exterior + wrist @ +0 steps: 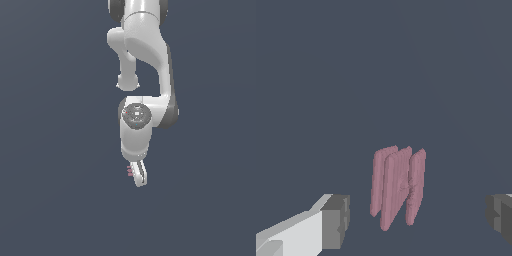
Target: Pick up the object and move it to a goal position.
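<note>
We see first the flat slate-blue ground [50,200], which fills both views with no visible border, seam or wall anywhere in frame. On it nothing else stands near the work, so on every side of the arm there is open surface out to the picture edges.

Next in size is the white Panda arm [145,55], which comes down from the top edge of the exterior view, folds at a grey-capped joint [136,115], and ends low in the middle of that picture.

At its tip we find the gripper [139,175], seen edge-on in the exterior view, so that only one narrow white finger with a dark inner strip shows there. In the wrist view its jaws stand wide: one grey pad [336,221] on a white finger sits well off to one side, and the other pad [501,217] just reaches into the frame on the opposite side.

Smallest is the object [396,185], a dull pinkish-red piece that reads as three upright slats set close together, with thin dark gaps between them. It lies between the two pads, nearer the white-fingered one, and we see ground on both of its sides, so neither pad touches it. In the exterior view the object shows only as short pink stripes [129,171] just beside the finger, on the exterior view's left.
</note>
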Robot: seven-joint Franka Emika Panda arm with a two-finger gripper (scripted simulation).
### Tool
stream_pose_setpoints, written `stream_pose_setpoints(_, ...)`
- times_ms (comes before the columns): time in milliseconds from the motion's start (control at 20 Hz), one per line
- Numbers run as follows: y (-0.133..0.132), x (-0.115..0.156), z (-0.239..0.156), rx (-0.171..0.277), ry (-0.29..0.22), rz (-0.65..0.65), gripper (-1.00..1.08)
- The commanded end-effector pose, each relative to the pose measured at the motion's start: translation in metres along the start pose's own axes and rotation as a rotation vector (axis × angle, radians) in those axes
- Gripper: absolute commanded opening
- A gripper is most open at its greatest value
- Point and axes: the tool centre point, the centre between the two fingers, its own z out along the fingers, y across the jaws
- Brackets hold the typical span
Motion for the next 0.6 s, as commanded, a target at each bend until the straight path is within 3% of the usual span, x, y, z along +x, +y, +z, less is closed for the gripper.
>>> stream_pose_setpoints(0, -0.0018, 0.0002, 0.0020, 0.000, 0.001, 0.035, 1.00)
stream_pose_setpoints(550, -0.0036, 0.0001, 0.0064, 0.000, 0.001, 0.074, 1.00)
